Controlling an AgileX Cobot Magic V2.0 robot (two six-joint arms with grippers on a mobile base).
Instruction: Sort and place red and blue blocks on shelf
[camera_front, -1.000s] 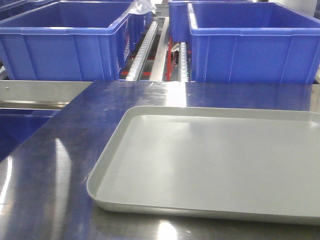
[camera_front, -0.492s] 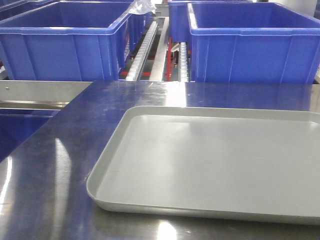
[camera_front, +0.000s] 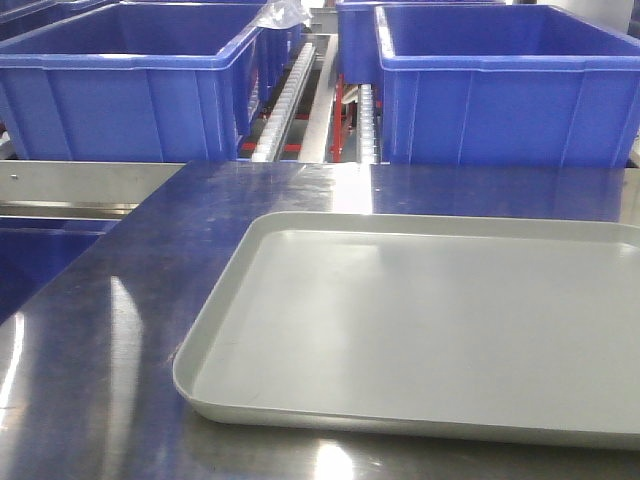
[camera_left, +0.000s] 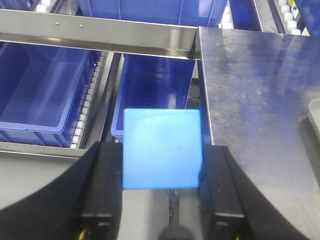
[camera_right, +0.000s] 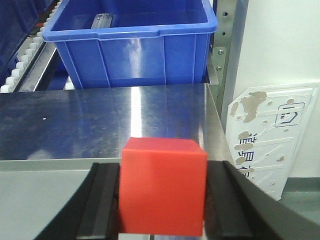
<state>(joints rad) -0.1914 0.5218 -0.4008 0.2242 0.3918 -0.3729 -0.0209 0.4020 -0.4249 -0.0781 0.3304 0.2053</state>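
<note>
A shiny steel worktop (camera_front: 100, 330) runs up to the shelf (camera_left: 100, 32), a steel-framed rack with white roller tracks (camera_front: 285, 100) and big blue bins (camera_front: 130, 90) ranged along it. A pale grey tray (camera_front: 215, 340) lies on the worktop with nothing in it that I can see.

Both cubes are off the surface and in the robot's grip. The left jaws are clamped on the blue block (camera_left: 162, 149), one dark finger on each side face. It hangs just off the worktop's left edge, above a lower row of bins (camera_left: 40, 95). The right jaws grip the red block (camera_right: 162, 185) the same way, over the worktop's right end and facing a bin (camera_right: 132, 45) at the back. Neither arm shows in the front view.

As I judge it, picking up is finished and all the placing is left. Neither block rests on the shelf or in a bin yet, and which colour belongs where I cannot tell.

In the left arm's way stand the brushed rail with its two screws, the corner of the worktop and the bin walls. On the right, the bin's rim and a slotted upright post (camera_right: 225, 55) stand close by, with a white moulded panel (camera_right: 272, 135) leaning by the wall beyond.
</note>
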